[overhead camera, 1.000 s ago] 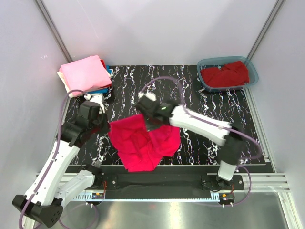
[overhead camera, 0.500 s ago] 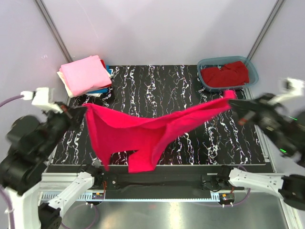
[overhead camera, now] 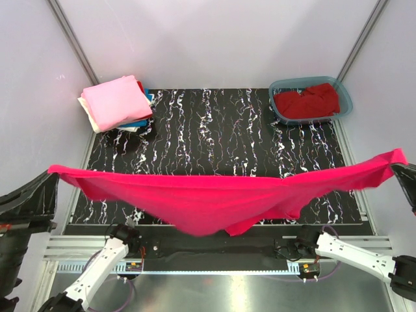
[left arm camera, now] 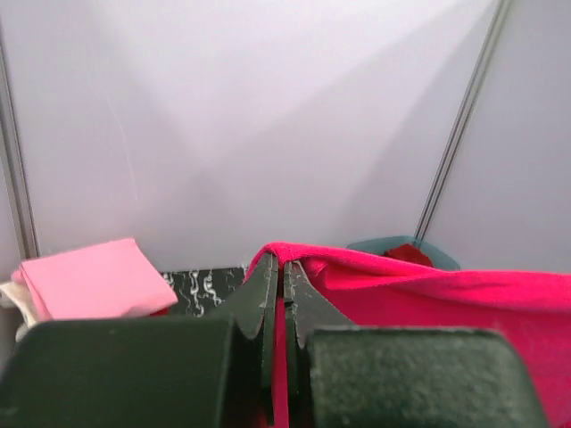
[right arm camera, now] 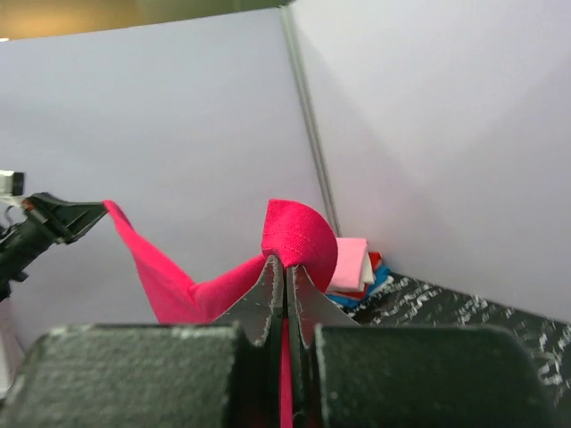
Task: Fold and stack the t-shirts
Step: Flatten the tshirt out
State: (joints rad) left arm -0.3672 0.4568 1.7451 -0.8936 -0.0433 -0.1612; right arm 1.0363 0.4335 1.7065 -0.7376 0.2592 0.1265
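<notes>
2 grips going on here: left pincer (left arm camera: 281, 267) is clamped tight on the left end of the bright pinkish-red t-shirt (overhead camera: 214, 201). It's stretched wide in the air over the near edge of the black marbled surface (overhead camera: 214, 123), and the right pincer (right arm camera: 285, 267) is clamped on its right end.

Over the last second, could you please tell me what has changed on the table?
The bright pinkish-red t-shirt, bunched on the table, was lifted and stretched wide: the left jaws went left, the right jaws right, both staying shut on its ends. The folded stack and teal tub did not move.
</notes>
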